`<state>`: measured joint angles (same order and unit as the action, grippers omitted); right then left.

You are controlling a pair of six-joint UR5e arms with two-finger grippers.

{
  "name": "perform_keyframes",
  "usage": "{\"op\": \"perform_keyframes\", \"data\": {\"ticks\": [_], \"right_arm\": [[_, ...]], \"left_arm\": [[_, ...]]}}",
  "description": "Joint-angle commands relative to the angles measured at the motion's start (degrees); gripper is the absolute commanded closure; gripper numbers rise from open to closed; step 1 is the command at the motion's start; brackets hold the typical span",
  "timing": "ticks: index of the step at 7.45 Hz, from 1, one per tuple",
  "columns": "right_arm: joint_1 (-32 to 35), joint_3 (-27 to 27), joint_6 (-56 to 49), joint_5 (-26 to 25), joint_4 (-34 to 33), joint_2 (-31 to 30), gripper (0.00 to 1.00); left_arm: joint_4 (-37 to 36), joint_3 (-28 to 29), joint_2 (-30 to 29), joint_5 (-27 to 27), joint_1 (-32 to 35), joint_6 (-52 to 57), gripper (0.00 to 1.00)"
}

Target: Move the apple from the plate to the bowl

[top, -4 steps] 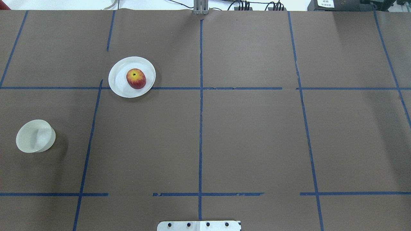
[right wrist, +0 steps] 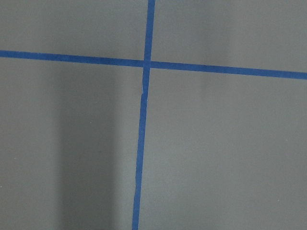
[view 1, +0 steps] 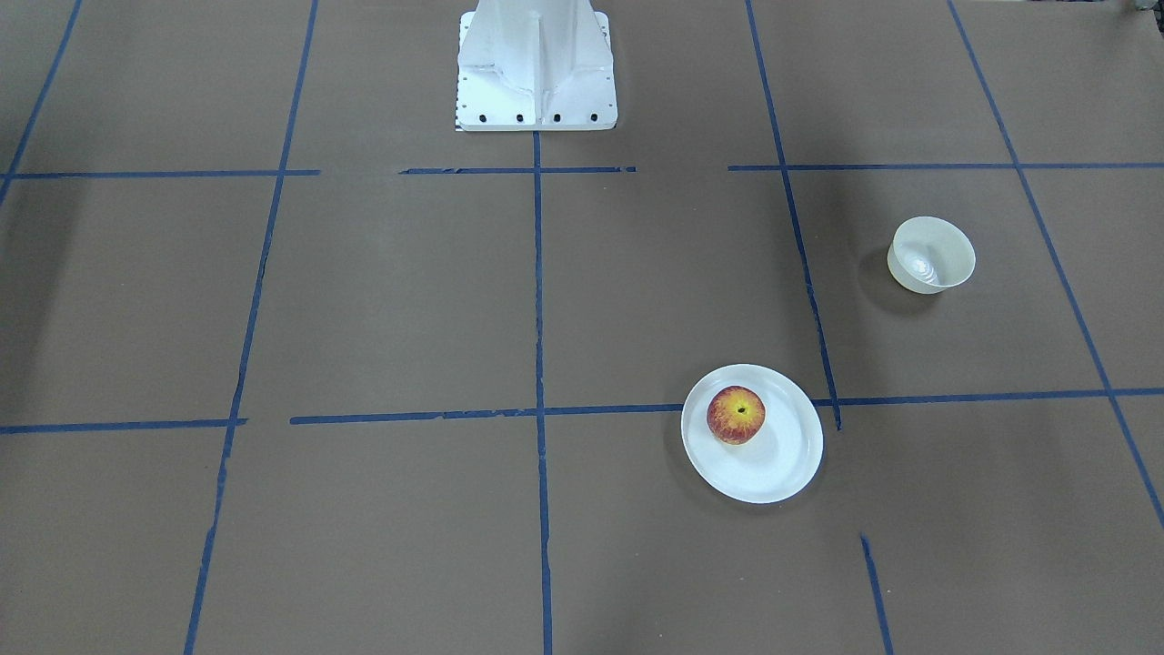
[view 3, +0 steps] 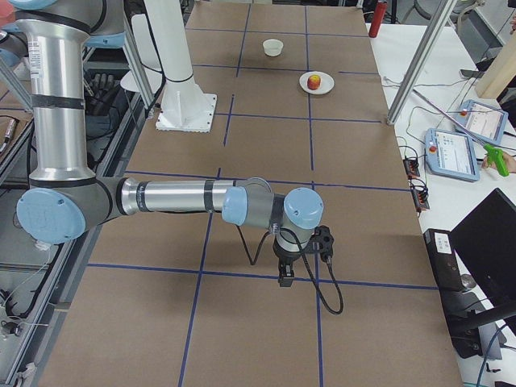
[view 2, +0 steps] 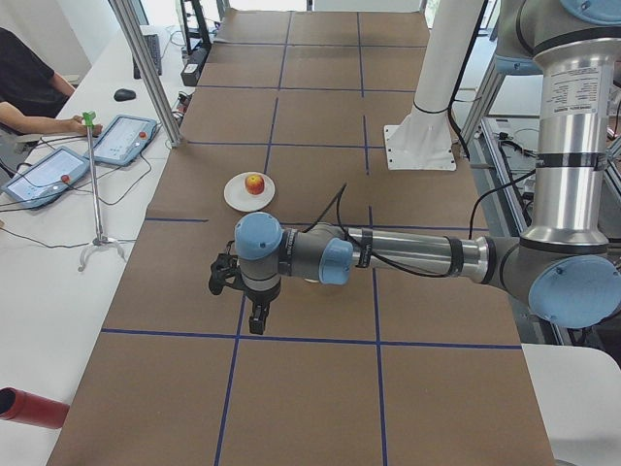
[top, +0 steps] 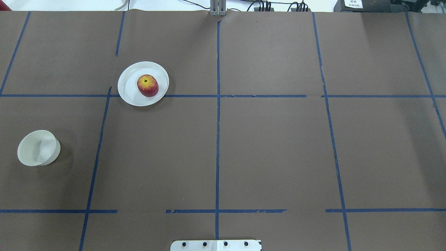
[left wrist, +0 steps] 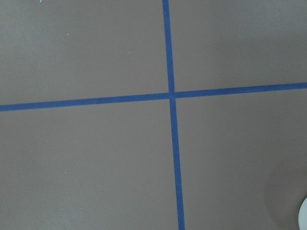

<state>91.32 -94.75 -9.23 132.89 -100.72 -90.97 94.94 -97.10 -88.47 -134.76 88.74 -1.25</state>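
Observation:
The red and yellow apple (top: pixel 147 85) lies on the flat white plate (top: pixel 129 91) at the far left-centre of the table; both also show in the front-facing view, apple (view 1: pixel 737 414) on plate (view 1: pixel 777 468). The small deep white bowl (top: pixel 38 147) stands empty, nearer me and further left, apart from the plate; the front-facing view shows it as well (view 1: pixel 930 255). My left gripper (view 2: pixel 256 320) shows only in the exterior left view, hanging well above the table well short of the plate. My right gripper (view 3: pixel 285 276) shows only in the exterior right view, far from both. I cannot tell whether either is open or shut.
The white robot pedestal (view 1: pixel 536 64) stands at the table's near-middle edge. Blue tape lines (top: pixel 217 104) cross the brown table cover. Metal posts (view 2: pixel 146 68) and tablets (view 2: pixel 121 139) stand along the operators' side. A white sliver (left wrist: pixel 304 213) shows at the left wrist view's corner.

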Motion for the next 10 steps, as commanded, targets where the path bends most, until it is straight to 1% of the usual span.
{"op": "perform_keyframes", "data": {"ticks": [1, 2, 3, 4, 5, 6, 7, 8, 9, 10], "right_arm": [[0.00, 0.00, 0.00, 0.00, 0.00, 0.00, 0.00], [0.00, 0.00, 0.00, 0.00, 0.00, 0.00, 0.00], [0.00, 0.00, 0.00, 0.00, 0.00, 0.00, 0.00], [0.00, 0.00, 0.00, 0.00, 0.00, 0.00, 0.00], [0.00, 0.00, 0.00, 0.00, 0.00, 0.00, 0.00], [0.00, 0.00, 0.00, 0.00, 0.00, 0.00, 0.00], [0.00, 0.00, 0.00, 0.00, 0.00, 0.00, 0.00], [0.00, 0.00, 0.00, 0.00, 0.00, 0.00, 0.00], [0.00, 0.00, 0.00, 0.00, 0.00, 0.00, 0.00], [0.00, 0.00, 0.00, 0.00, 0.00, 0.00, 0.00]], "left_arm": [[0.07, -3.87, -2.12, 0.20, -2.76, -1.64, 0.00], [0.07, -4.84, -6.32, 0.20, -6.61, -10.36, 0.00], [-0.01, -5.46, -10.71, 0.89, -12.57, -18.10, 0.00], [-0.27, -4.68, -15.19, 3.16, -16.11, -22.70, 0.00], [-0.36, -4.15, -18.98, 4.58, -21.01, -30.84, 0.00], [-2.45, -2.93, -24.24, 7.20, -25.59, -36.84, 0.00], [-4.56, 1.87, -30.47, 8.45, -28.33, -39.77, 0.00], [-4.24, 8.53, -35.40, 8.63, -30.79, -43.02, 0.00], [-2.93, 11.90, -37.45, 8.55, -31.95, -45.84, 0.00], [0.39, 14.55, -38.43, 8.63, -34.14, -49.60, 0.00]]}}
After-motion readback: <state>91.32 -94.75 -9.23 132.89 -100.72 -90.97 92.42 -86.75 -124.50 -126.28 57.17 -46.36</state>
